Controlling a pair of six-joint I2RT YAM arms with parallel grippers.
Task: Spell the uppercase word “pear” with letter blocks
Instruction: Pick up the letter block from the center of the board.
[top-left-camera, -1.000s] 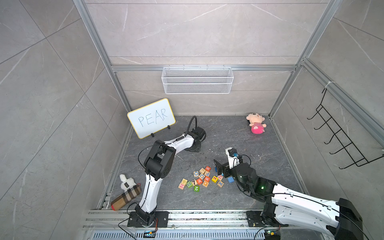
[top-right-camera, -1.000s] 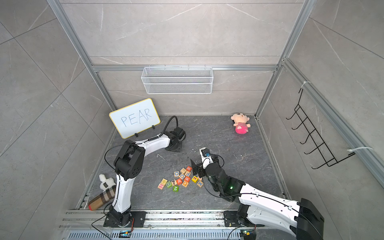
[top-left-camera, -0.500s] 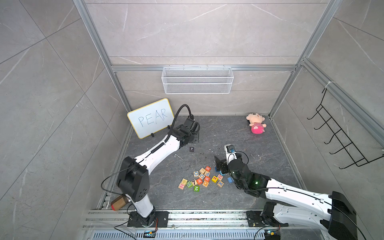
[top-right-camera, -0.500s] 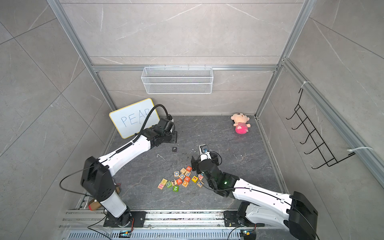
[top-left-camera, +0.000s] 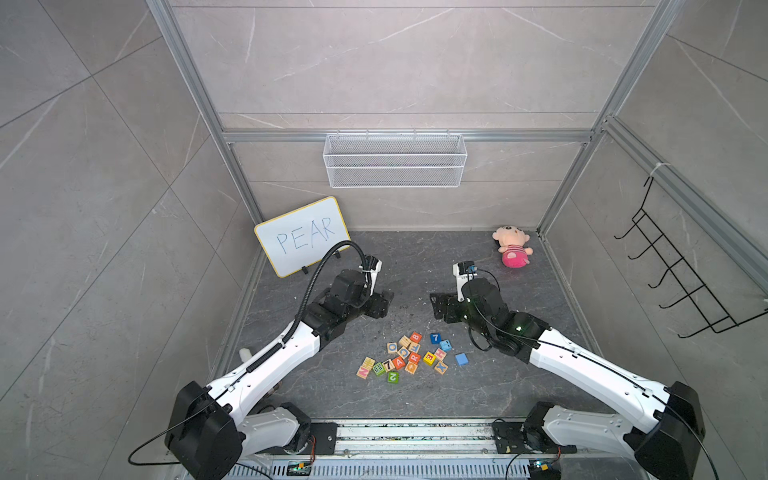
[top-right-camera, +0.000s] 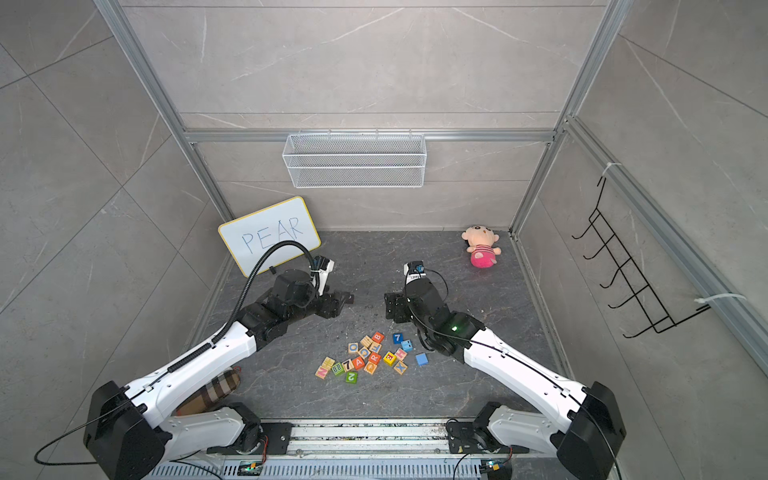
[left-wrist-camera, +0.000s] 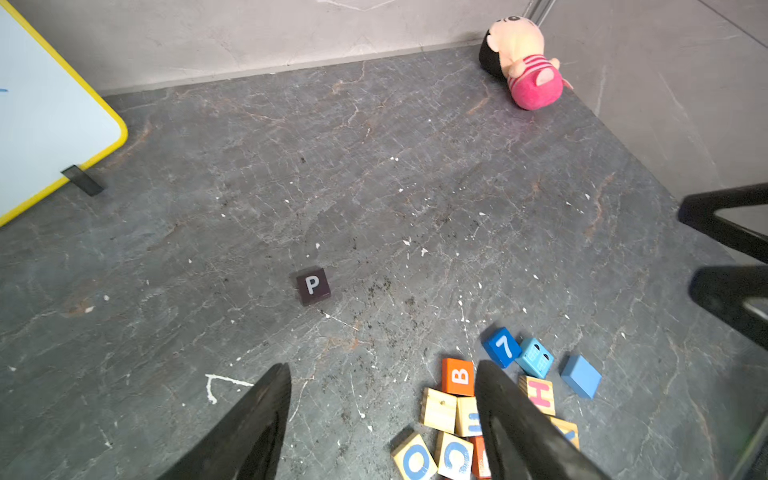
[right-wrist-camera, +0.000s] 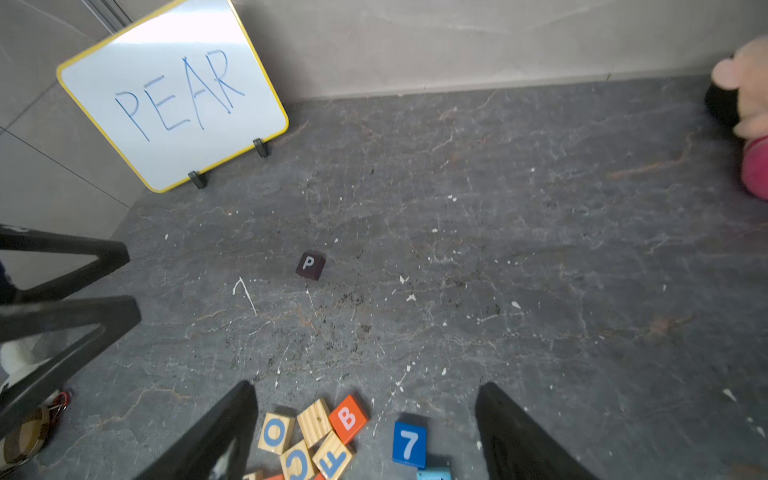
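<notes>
**P block (left-wrist-camera: 313, 285) sits alone; E, A and R are in the pile (top-left-camera: 409, 357); neither gripper holds anything**

- floor (top-left-camera: 478, 266): dark grey stone, walled at the back and both sides.
- left arm (top-left-camera: 270, 361) and right arm (top-left-camera: 582, 370) reach in from the near rail, with their wrists turned toward each other.
- whiteboard (top-left-camera: 303, 237), marked "PEAR", leans in the back corner on the left arm's side.
- wire basket (top-left-camera: 395, 160) hangs on the back wall.
- plush doll (top-left-camera: 512, 249) lies in the back corner on the right arm's side.
- left gripper (left-wrist-camera: 382, 365): jaws spread with nothing between them, clear of every block.
- right gripper (right-wrist-camera: 368, 386): jaws spread wider, also empty and touching nothing.
- The pile lies on the floor between the two arms, nearer the rail than either gripper.
- In the pile, the orange-red A block (top-left-camera: 399, 363) and the orange-red R block (top-left-camera: 414, 356) sit just beside each other.
- The yellow E block (top-left-camera: 429, 358) is next to R, on the right arm's side.
- Blue 7 block (top-left-camera: 435, 338) and plain blue cube (top-left-camera: 461, 359) sit at the pile's edge, toward the right arm.
- P block is black with its white P face up. It is on bare floor, well apart from the pile on the back-wall side.
- Both wrist views show it ahead of the fingertips. It can't be made out in either top view.
</notes>
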